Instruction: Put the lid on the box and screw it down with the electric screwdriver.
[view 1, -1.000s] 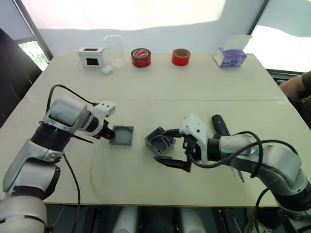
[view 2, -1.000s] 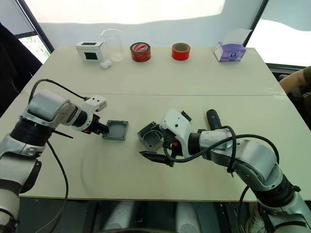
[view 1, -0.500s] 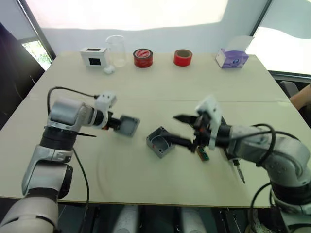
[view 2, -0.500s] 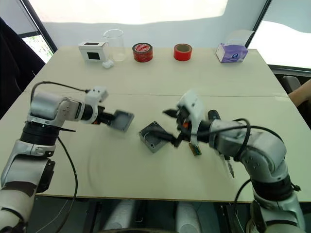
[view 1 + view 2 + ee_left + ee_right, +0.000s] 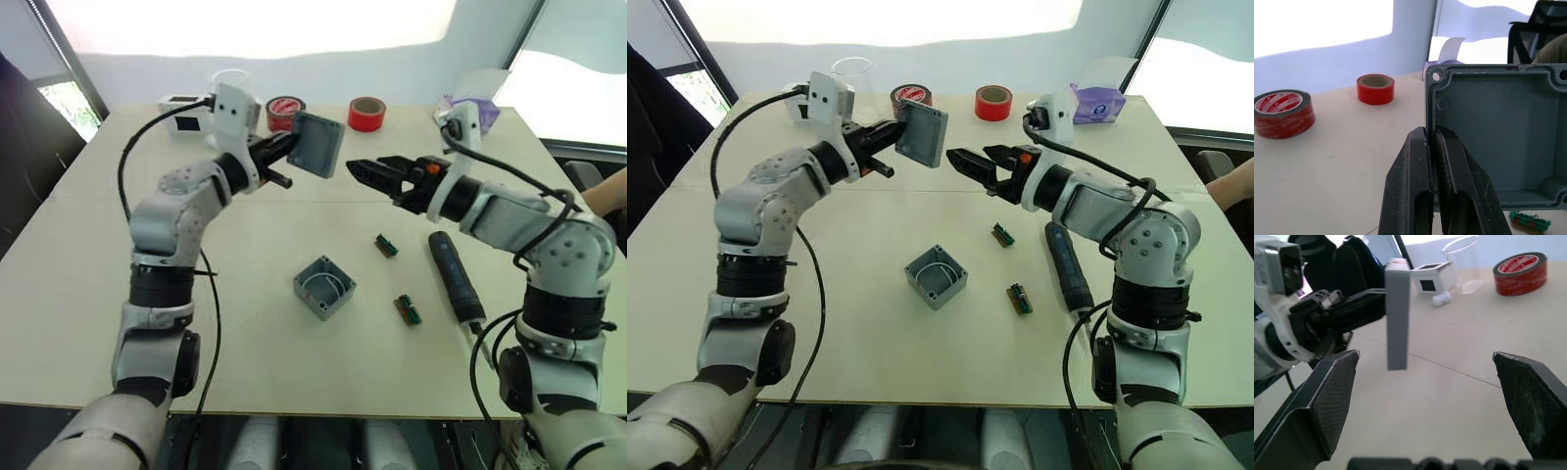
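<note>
My left gripper [image 5: 287, 149] is shut on one edge of the grey lid [image 5: 315, 144], holding it upright in the air above the table's middle. The left wrist view shows the lid's hollow inner side [image 5: 1503, 142] with the two fingers [image 5: 1420, 161] pinched on its rim. Facing the lid from the right, my right gripper [image 5: 368, 172] hangs open and empty; its wrist view shows the lid [image 5: 1397, 313] edge-on between the spread fingers. The grey box [image 5: 324, 287] sits open on the table below. The black electric screwdriver [image 5: 453, 276] lies to the box's right.
Two small green circuit pieces [image 5: 385, 245] [image 5: 408, 309] lie between box and screwdriver. Along the far edge stand a white box with a black window [image 5: 186, 106], a glass beaker [image 5: 233, 93], two red tape rolls [image 5: 284, 111] [image 5: 366, 113] and a tissue box [image 5: 1095, 101]. A person's arm [image 5: 1234, 181] shows at right.
My left gripper has lifted the lid from the table high into the air. The right gripper has risen away from the box and now faces the lid, uncovering the screwdriver.
</note>
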Controlling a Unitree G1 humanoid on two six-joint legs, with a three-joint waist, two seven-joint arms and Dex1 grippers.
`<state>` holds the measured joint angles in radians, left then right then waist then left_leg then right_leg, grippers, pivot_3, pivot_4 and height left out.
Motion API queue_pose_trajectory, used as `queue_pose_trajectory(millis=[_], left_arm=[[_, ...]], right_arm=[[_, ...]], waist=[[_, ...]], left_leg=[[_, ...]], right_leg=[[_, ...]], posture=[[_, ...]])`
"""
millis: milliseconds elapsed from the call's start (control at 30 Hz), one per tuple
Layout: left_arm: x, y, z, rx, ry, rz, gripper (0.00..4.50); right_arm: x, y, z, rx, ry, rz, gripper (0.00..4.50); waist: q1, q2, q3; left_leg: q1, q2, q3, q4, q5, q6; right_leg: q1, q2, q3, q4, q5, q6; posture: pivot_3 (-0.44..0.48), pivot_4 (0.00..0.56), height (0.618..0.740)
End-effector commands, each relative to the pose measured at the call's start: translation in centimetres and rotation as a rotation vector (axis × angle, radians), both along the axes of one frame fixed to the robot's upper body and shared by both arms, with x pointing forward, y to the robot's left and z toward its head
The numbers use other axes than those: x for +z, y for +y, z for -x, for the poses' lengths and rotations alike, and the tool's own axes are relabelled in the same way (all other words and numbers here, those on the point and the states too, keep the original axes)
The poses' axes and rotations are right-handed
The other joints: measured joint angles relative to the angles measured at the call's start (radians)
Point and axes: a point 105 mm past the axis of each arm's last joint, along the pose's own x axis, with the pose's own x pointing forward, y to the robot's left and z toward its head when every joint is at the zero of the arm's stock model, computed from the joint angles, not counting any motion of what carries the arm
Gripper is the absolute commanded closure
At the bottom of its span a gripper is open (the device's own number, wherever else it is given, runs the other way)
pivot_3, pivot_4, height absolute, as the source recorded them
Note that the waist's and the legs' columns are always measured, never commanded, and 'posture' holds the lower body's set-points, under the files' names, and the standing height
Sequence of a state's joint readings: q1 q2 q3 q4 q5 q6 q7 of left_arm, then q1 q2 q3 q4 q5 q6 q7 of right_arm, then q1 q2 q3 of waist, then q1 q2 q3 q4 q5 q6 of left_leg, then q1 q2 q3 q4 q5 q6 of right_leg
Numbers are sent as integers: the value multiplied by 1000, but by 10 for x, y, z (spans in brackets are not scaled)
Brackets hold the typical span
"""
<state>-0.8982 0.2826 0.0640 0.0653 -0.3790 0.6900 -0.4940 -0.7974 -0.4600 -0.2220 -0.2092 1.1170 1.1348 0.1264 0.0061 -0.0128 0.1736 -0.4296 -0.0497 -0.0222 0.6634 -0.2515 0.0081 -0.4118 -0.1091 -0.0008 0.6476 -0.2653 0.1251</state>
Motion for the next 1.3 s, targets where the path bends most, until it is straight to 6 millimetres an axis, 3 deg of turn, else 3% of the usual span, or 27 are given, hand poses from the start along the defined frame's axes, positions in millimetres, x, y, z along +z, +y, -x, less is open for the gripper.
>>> queue_pose_trajectory(millis=[33, 300, 500, 667, 700, 1133, 1200, 1300], left_arm=[[17, -1, 4, -8, -78, 11, 4455], [21, -8, 5, -37, -81, 24, 4455], [20, -9, 6, -47, -76, 24, 4500], [21, -11, 7, -57, -78, 29, 4500], [21, -11, 8, -61, -80, 32, 4500], [23, -14, 11, -95, -82, 46, 4500], [23, -14, 11, -95, -82, 45, 4500], [23, -13, 11, -93, -83, 45, 4500]], right_arm=[[13, 4, 7, 21, -41, -25, 0], [8, 9, 0, -14, -7, -75, 0], [8, 6, -5, -39, -22, -83, 2025], [8, 7, -5, -36, -27, -93, 4193], [8, 8, -5, -34, -26, -97, 4339], [-2, 14, -6, -38, 12, -119, 4331], [-2, 14, -6, -34, 9, -119, 3240], [-2, 14, -5, -31, 8, -117, 2257]], waist=[[0, 0, 0], [-1, 0, 0], [-1, 0, 0], [-3, 0, 0], [-3, 0, 0], [-2, 0, 0], [-2, 0, 0], [-2, 0, 0]], left_leg=[[0, 0, 0, 0, 0, 0], [0, 0, -1, 0, 0, 1], [0, -1, -1, 0, 0, 1], [0, -1, -1, 0, 0, 1], [0, -1, -1, 0, 0, 1], [0, -1, -1, 0, 0, 1], [0, -1, -1, 0, 0, 1], [0, -1, -1, 0, 0, 1]], right_leg=[[0, 0, 0, 0, 0, 0], [0, 0, 0, 0, 0, 0], [0, 0, 0, 0, 0, 0], [0, 0, 0, 0, 0, 0], [0, 0, 0, 0, 0, 0], [0, 0, 0, 0, 0, 0], [0, 0, 0, 0, 0, 0], [0, 0, 0, 0, 0, 0]], posture=[[0, 150, 740], [0, 150, 740], [0, 150, 740], [0, 150, 740], [0, 150, 740], [0, 150, 740], [0, 150, 740], [0, 150, 740]])
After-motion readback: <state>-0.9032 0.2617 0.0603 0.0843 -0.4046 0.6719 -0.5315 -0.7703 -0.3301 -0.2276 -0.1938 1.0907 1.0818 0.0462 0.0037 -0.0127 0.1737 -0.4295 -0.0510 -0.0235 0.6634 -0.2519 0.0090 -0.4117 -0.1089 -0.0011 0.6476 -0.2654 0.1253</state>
